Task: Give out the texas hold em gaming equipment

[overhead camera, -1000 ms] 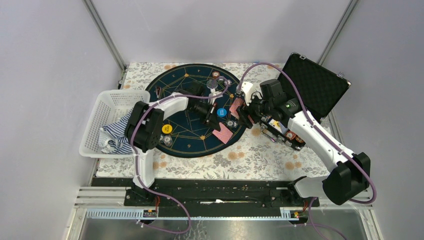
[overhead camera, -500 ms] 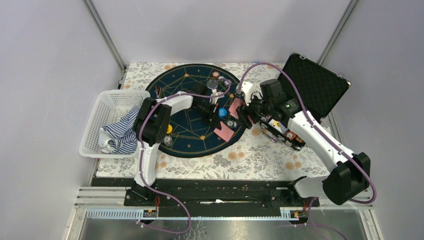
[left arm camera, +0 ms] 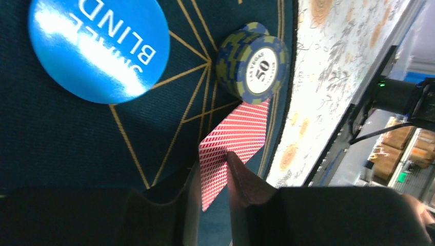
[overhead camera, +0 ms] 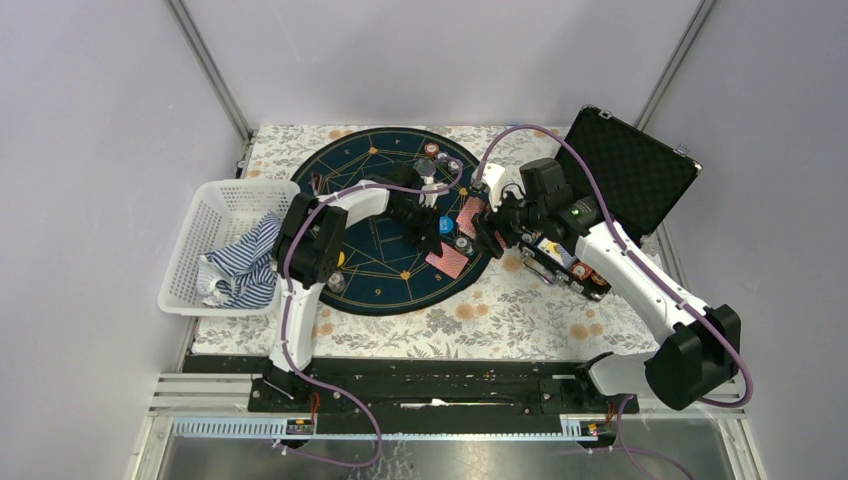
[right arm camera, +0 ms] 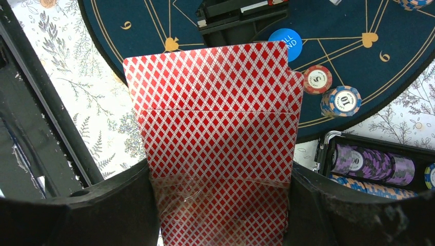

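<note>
The basket sits left of the mat, the case right of it. A card lies at the mat's near-right edge, seemingly touching a chip stack.

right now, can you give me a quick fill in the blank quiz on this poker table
The blue button reads small ____.
The top chip on the stack near it shows the number ____.
The right gripper holds a deck with ____ patterned backs.
Missing words: blind; 50; red.
</note>
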